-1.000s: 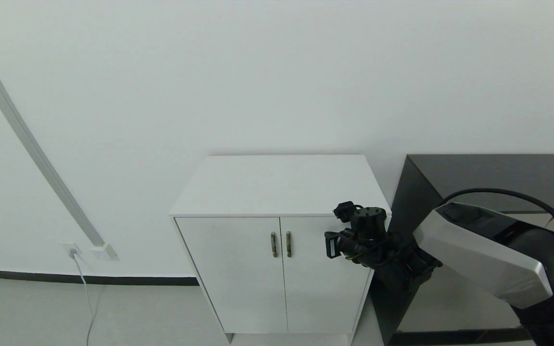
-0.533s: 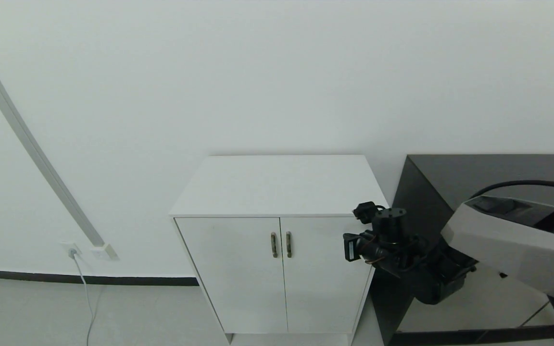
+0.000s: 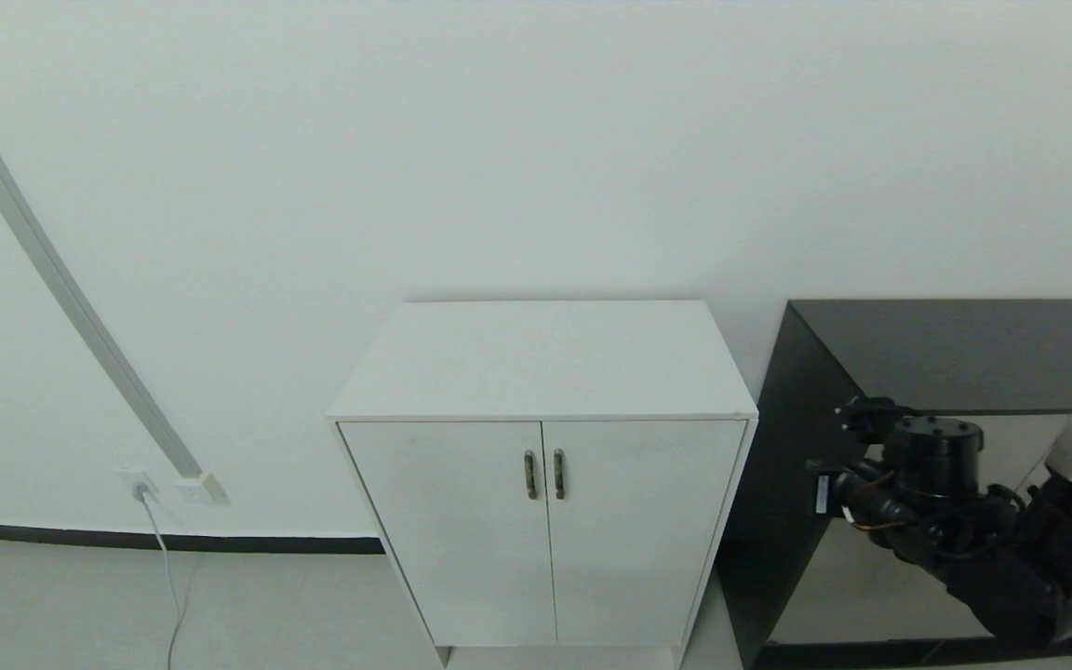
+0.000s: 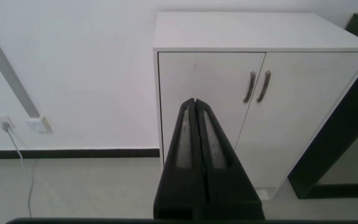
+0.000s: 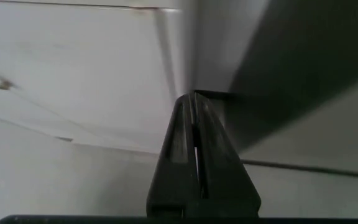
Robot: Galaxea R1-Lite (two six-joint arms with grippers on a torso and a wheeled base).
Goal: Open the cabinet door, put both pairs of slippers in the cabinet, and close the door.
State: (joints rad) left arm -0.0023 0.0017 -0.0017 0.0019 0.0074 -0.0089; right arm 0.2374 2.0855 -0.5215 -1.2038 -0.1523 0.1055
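Right of the shut cabinet [image 3: 629, 530], our right end effector [image 5: 194, 102] hangs low, closed and empty, our left end effector [image 4: 194, 106] closed too, aimed at it.

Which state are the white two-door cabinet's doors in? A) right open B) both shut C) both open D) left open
B: both doors of the white two-door cabinet lie flush, with the slim metal handles side by side at the centre seam.
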